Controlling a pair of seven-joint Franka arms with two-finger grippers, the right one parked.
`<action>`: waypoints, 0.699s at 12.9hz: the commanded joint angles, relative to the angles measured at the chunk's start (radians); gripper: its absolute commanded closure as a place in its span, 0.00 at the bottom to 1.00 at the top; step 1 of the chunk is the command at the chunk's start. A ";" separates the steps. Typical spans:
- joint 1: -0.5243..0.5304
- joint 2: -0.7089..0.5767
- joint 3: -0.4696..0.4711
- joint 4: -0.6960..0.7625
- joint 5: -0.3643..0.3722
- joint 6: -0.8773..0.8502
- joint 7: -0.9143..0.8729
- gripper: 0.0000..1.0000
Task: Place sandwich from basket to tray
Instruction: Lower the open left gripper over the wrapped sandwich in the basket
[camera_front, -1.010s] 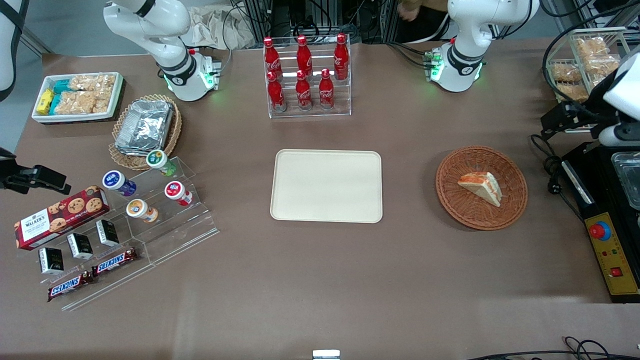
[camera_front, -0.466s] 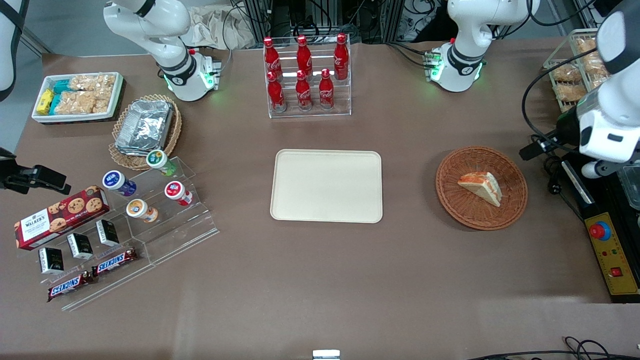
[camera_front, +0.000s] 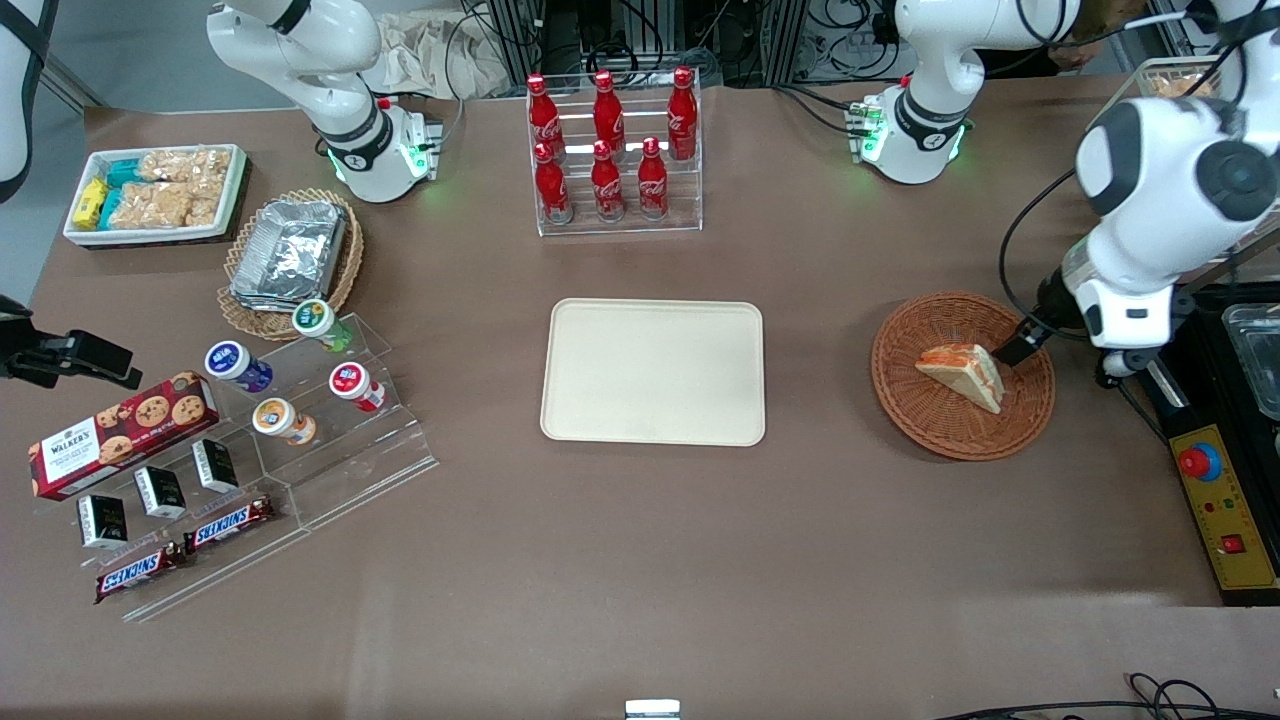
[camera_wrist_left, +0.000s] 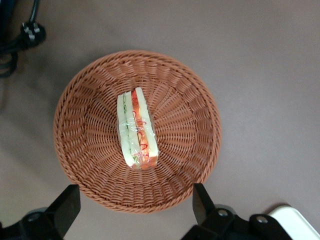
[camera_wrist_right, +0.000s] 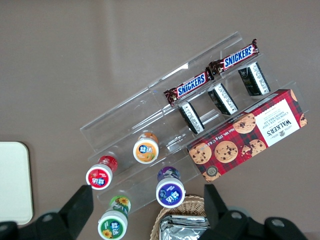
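Since a second ago the working arm has swung in from the table's edge, and its gripper now hangs above the basket, fingers spread wide and holding nothing. From the wrist camera the two fingers stand apart over the basket's rim, with the sandwich between their lines, which I judge to be a deliberate line-up for a straight descent. The sandwich lies on its side in the middle of the basket, wrapped in clear film, its cut edge with red and green filling facing up toward the wrist camera; nothing else shares the basket. The tray sits bare at the table's centre, well apart from the basket toward the parked arm's end. In my judgement the task is at the approach stage: no contact yet, transfer not begun. The film may make the grip slippery, and soft bread may crush under a hard squeeze.
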 joint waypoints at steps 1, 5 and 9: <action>0.004 0.040 -0.006 -0.081 -0.008 0.151 -0.097 0.00; 0.006 0.101 -0.003 -0.182 -0.008 0.327 -0.184 0.00; 0.013 0.115 0.008 -0.242 -0.008 0.393 -0.184 0.00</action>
